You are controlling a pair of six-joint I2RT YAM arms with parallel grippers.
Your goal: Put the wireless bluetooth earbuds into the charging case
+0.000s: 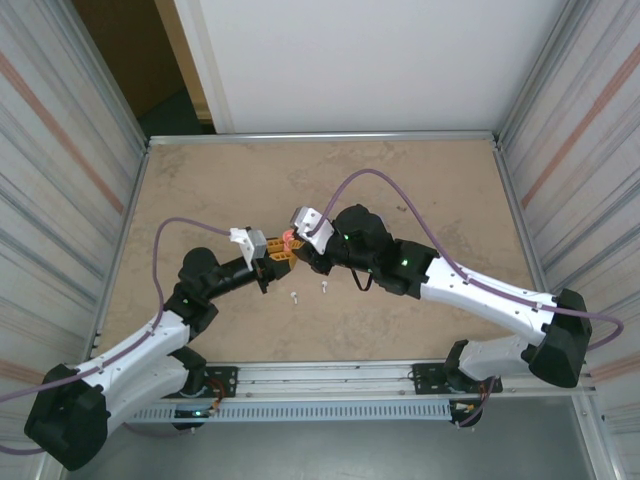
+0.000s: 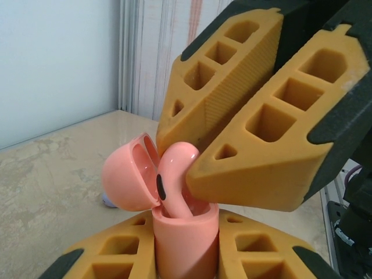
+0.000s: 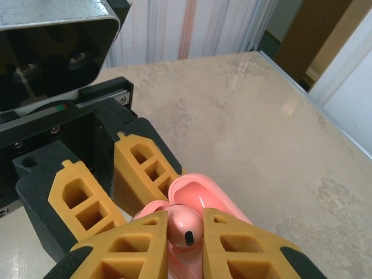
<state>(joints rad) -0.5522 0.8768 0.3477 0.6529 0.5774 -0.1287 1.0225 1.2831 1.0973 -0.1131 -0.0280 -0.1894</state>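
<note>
I'm looking at the left arm and right arm, both wearing white shells and black joints, purple cables looping off the wrists, green lights glowing, and orange ribbed fingers showing hollow cells.

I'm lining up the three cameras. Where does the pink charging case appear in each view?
Top external: the pink case is a small spot at centre, between the gripper tips.
Left wrist: case bottom centre, upright in the left gripper, lid open leftward.
Right wrist: case bottom centre, lid behind the right gripper.
Shared landmark: the pink earbud, black oval on it, in the case's mouth.
</note>
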